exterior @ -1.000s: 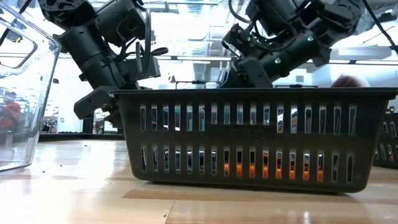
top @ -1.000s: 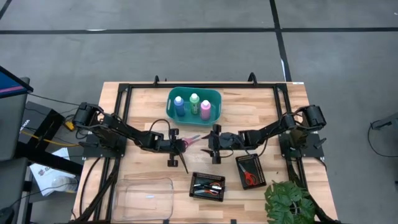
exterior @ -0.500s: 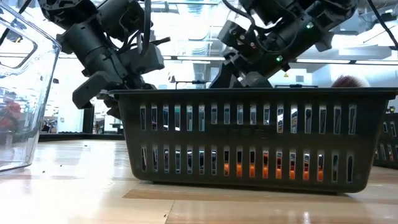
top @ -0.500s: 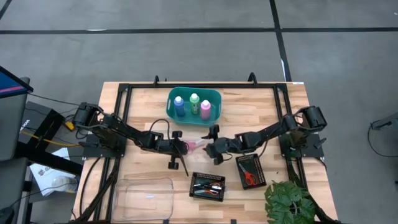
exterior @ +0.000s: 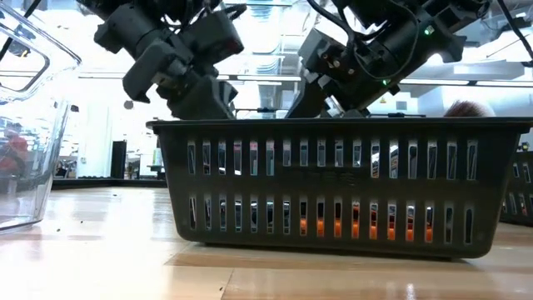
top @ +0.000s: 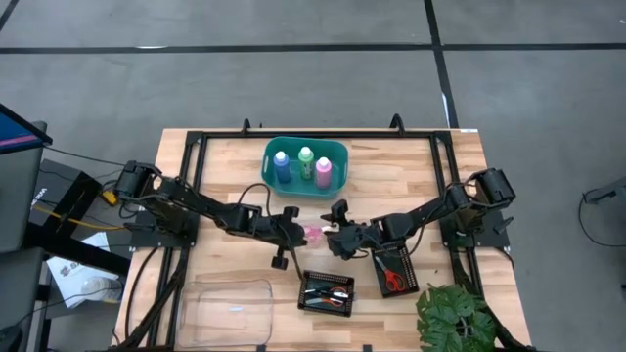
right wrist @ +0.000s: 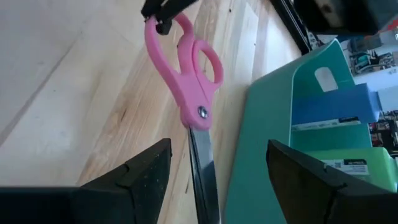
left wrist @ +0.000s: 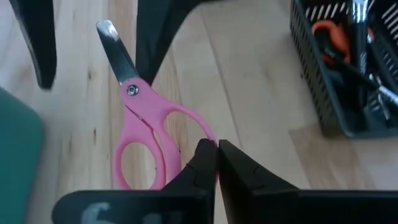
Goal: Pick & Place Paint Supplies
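Just below the centre of the high view, the scissors (top: 313, 233) have bright pink handles; the left wrist view shows their blades in bare silver grey with a small grey pivot screw. Both arms and the left gripper (top: 293, 233) are matt black. In the upper middle, the basket (top: 271, 154) is teal and holds a blue bottle (top: 283, 166), a green bottle (top: 305, 162) and a pink bottle (top: 323, 171), all white-capped. The surface (top: 220, 161) is pale wood with fine grain. At lower centre, the black mesh tray (top: 327, 290) shows orange inside, probably a scissor handle; the tray to its right (top: 394, 269) holds something red
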`<move>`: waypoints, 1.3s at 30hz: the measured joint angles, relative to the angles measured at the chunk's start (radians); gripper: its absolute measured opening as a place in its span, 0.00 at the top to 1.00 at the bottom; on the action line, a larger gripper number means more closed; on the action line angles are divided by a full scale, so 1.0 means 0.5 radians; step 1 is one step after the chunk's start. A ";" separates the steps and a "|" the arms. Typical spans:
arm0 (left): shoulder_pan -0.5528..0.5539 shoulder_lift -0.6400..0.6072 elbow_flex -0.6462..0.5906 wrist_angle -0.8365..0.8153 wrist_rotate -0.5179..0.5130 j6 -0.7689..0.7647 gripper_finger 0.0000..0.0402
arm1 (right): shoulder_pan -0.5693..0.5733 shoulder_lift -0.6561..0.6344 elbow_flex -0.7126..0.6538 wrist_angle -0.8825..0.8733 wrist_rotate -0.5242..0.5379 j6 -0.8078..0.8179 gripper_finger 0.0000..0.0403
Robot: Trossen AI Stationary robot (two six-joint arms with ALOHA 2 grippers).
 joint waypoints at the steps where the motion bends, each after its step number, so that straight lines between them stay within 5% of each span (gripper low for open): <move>1: 0.000 0.000 0.014 -0.003 0.002 0.005 1.00 | 0.000 0.000 0.000 -0.001 -0.001 0.000 0.39; 22: 0.098 0.000 0.104 0.131 0.172 0.074 1.00 | 0.034 0.000 0.000 0.061 0.009 -0.034 0.63; 28: 0.102 -0.036 0.105 -0.073 0.186 0.055 1.00 | 0.031 0.000 0.000 -0.032 0.021 0.063 0.70; 39: 0.155 0.004 0.102 -0.453 0.240 -0.152 0.91 | 0.032 0.000 0.000 -0.126 0.083 0.317 0.49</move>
